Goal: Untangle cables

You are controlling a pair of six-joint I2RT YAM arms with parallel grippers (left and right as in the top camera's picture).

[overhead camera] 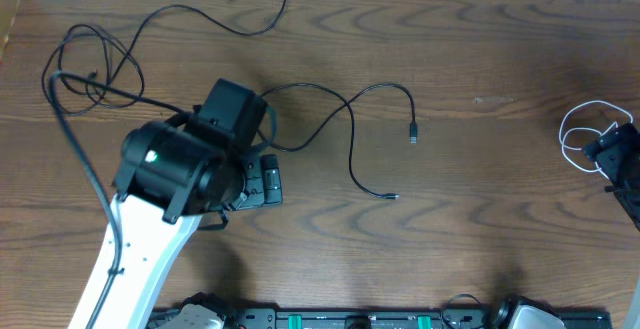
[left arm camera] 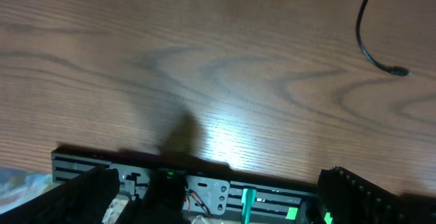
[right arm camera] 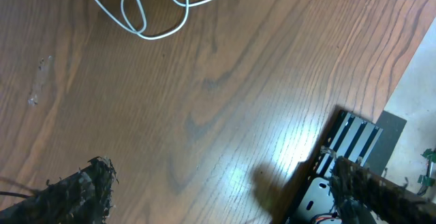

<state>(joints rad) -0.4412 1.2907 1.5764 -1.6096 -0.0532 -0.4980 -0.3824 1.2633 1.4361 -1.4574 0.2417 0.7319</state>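
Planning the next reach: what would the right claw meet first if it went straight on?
The right claw would probably meet bare table; the white cable loops farther ahead, leftward; depth unclear.

**Wood-grain table (overhead camera: 480, 219) with cables spread across it**

Look at the upper left of the overhead frame: a loose tangle of black cables (overhead camera: 97, 87) lies on the wood, with one strand trailing toward the top edge. Near the centre, a black cable (overhead camera: 350, 154) snakes in curves, its two small plug ends on bare wood. A looped white cable (overhead camera: 567, 139) lies at the far right.
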